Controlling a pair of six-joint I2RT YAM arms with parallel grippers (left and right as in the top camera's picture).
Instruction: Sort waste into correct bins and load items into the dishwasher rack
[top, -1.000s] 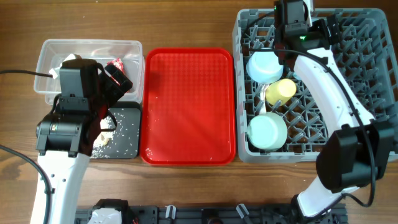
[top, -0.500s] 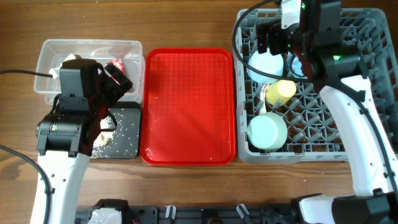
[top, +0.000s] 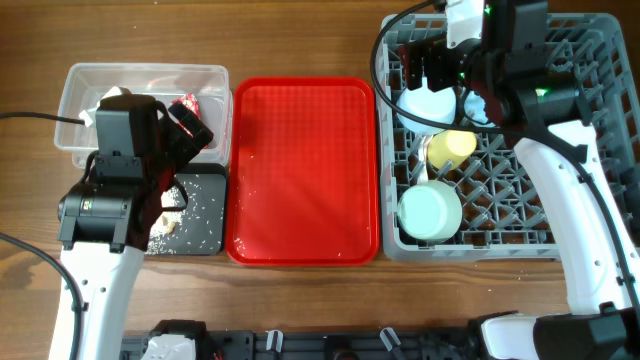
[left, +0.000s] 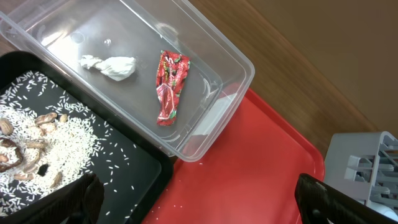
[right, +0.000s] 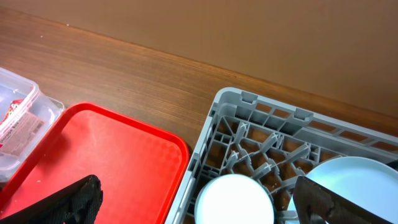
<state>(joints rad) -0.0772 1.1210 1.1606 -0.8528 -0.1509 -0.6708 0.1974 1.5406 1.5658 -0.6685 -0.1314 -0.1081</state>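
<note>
Okay, overhead: left tool (top: 188, 122) is wide open and holds nothing, hanging over the join of the clear tub (top: 140, 72) and the black tray (top: 205, 225). Right tool (top: 437, 68) is also spread wide and empty, over the far left corner of the rack (top: 590, 95), just above the white bowl (top: 425, 105). Yellow cup (top: 452, 147) and green bowl (top: 430, 212) sit among the pegs down the same left side. Red tray (top: 300, 170) lies between bins and rack on the counter (top: 300, 40) and looks bare.

Left wrist: wrapper (left: 171, 84) and tissue wad (left: 112, 65) lie apart inside the tub. Rice scraps (left: 56, 143) with brown bits are spread in the black tray, and a few stray grains lie on the red tray's edge. Dark fingers (left: 326, 199) show at both lower corners, far apart, nothing between them.

Right wrist: fingers (right: 68, 202) are set wide with nothing gripped. The white bowl sits below in the rack corner, with the light blue plate (right: 348, 180) just beside it on the right, partly cut off. A piece of silver cutlery can be made out beside the yellow cup in the overhead view.

Judgement: sorting looks done and loading is at or near its last item, the right arm over the rack with nothing held. Next move probably calls for checking the cutlery is in, then lifting both arms clear without knocking the bowl or the tub wall
</note>
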